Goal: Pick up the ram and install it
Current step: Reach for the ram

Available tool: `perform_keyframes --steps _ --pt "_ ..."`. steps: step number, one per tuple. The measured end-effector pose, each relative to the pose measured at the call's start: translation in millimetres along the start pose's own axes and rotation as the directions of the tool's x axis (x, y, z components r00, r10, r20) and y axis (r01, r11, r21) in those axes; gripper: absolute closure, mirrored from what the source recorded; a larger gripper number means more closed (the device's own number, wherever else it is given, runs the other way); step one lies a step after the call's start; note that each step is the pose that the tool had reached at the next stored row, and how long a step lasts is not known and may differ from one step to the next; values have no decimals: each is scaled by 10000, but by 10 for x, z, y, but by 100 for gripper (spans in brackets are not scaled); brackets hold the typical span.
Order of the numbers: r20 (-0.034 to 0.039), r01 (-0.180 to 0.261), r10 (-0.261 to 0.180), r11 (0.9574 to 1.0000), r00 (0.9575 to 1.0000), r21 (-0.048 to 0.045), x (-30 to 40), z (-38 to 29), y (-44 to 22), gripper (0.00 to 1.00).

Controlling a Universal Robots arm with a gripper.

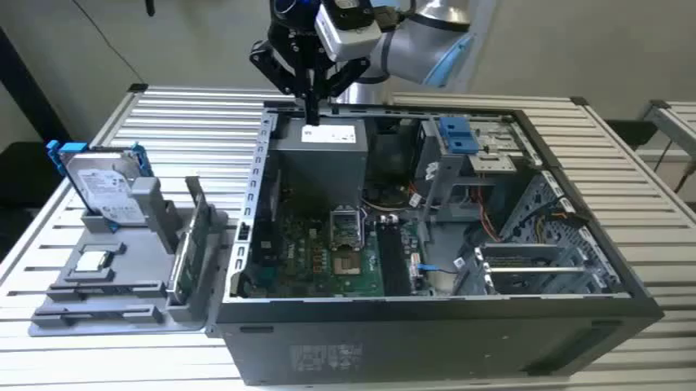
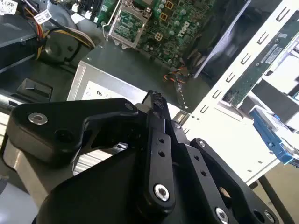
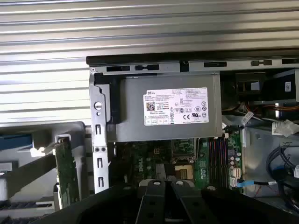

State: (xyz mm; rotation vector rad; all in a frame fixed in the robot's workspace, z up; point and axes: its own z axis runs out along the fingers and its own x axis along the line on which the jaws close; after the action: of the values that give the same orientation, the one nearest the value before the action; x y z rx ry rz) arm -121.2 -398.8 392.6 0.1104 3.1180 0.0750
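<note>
- Barely started, I'd say: the pincer (image 1: 312,112) hangs over the power supply (image 1: 326,151) at the back of the open case (image 1: 435,334), fingers pinched together on nothing.
- The ram (image 1: 191,244), best I can tell, is the green stick standing in the gray rack (image 1: 98,297) beside the case, at the exterior view's left.
- The second wrist view gives the fingertips (image 2: 155,103) meeting; the exterior view gives the rack.

small-print white label (image 3: 175,106), on power supply (image 3: 133,131)
</note>
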Motion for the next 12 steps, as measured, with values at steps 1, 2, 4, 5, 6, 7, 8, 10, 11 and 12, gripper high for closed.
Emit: perform_keyframes --steps 1,2,4,5,6,7,8,10,11,12 --pt "0 0 0 10000 10000 -1 0 0 0 89" --pt "0 0 0 10000 10000 0 0 0 0 89" --pt "0 0 0 10000 10000 0 0 0 0 89" --pt "-1 1 -1 10000 10000 0 1 0 0 89" --pt "0 0 0 10000 10000 0 3 0 -1 89" --pt "0 0 0 10000 10000 0 6 0 -1 89" --pt "0 -1 1 10000 10000 0 11 0 -1 89" --pt "0 0 0 10000 10000 0 21 -1 -2 89" --pt "0 -1 1 10000 10000 0 25 -1 -2 89" --pt "0 0 0 10000 10000 0 29 -1 -2 89"
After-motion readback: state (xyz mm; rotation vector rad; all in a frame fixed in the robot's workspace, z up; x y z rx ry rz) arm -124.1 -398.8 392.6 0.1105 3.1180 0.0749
